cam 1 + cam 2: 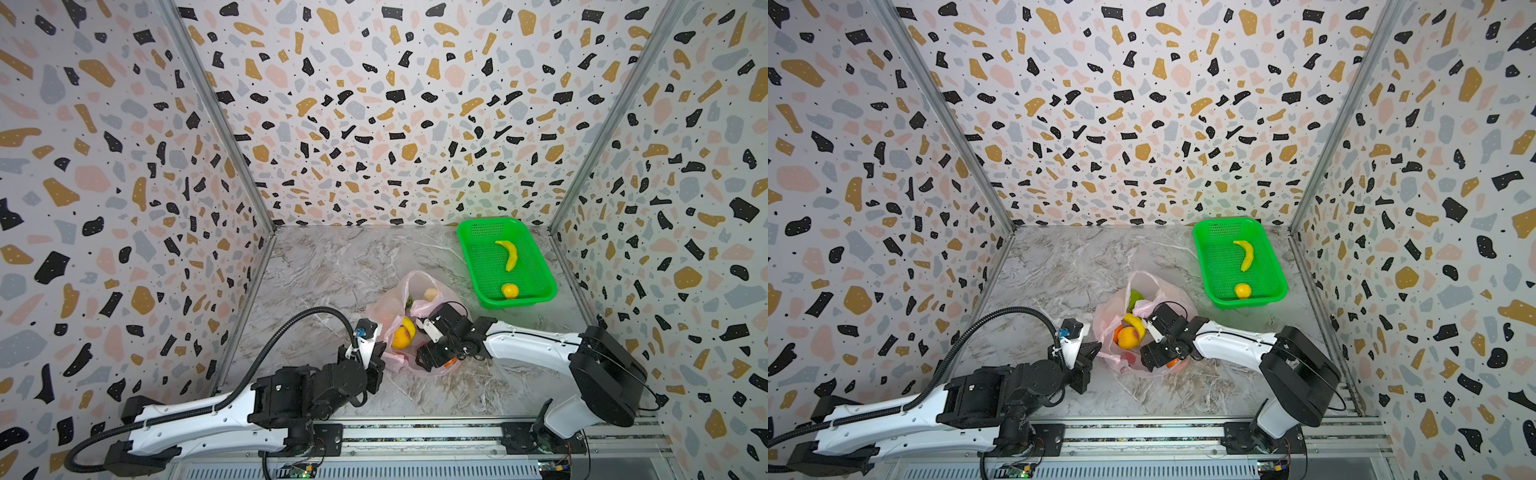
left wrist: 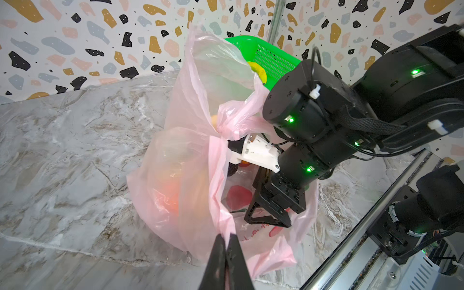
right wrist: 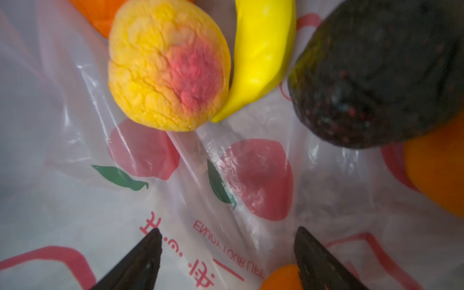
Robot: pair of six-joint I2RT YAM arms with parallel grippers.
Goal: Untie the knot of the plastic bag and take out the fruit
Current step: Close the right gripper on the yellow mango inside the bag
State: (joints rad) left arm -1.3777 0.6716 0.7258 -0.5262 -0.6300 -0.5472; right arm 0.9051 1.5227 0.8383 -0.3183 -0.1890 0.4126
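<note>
Left pincer (image 2: 226,236) pinches crinkly pink plastic bag (image 2: 185,160) film; right pincer (image 3: 227,229) spread, empty.

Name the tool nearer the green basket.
Right. The right tool, open, sits inside the plastic bag, on its side toward the green basket; the left tool, shut, pinches the bag's film on the far side.

Right wrist view's edge cuts off the avocado (image 3: 376,75) and a tangerine (image 3: 437,173).
</note>
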